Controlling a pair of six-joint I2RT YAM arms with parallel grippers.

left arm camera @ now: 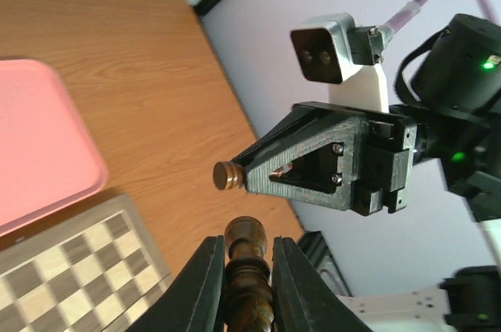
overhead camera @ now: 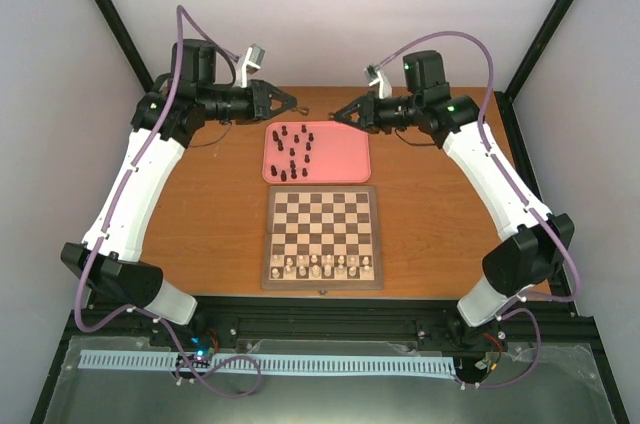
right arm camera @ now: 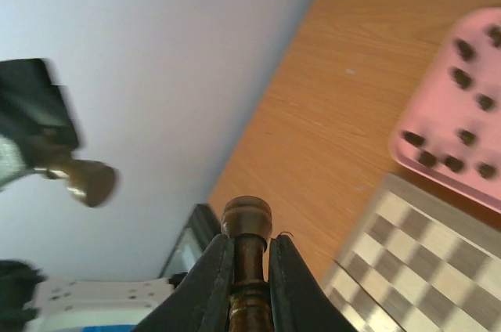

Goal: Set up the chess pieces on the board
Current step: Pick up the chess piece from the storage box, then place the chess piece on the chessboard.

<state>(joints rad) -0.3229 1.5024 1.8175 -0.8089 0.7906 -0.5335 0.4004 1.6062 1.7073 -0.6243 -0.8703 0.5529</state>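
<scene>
Hovering just past the far edge of the pink tray (overhead camera: 345, 156), the left pincer (left arm camera: 249, 247) is clamped on a dark chess piece (left arm camera: 249, 273) and the right pincer (right arm camera: 247, 247) on a second dark piece (right arm camera: 246, 221). Other dark pieces (overhead camera: 295, 149) stand on the tray; the board (overhead camera: 322, 219) lies just nearer, on the counter (overhead camera: 200, 204).

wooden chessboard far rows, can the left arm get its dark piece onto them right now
Probably yes. The left gripper, shut on a dark brown chess piece, hangs past the pink tray; far rows of the square wooden chessboard are bare, with pale cream pieces only along its near edge.
</scene>
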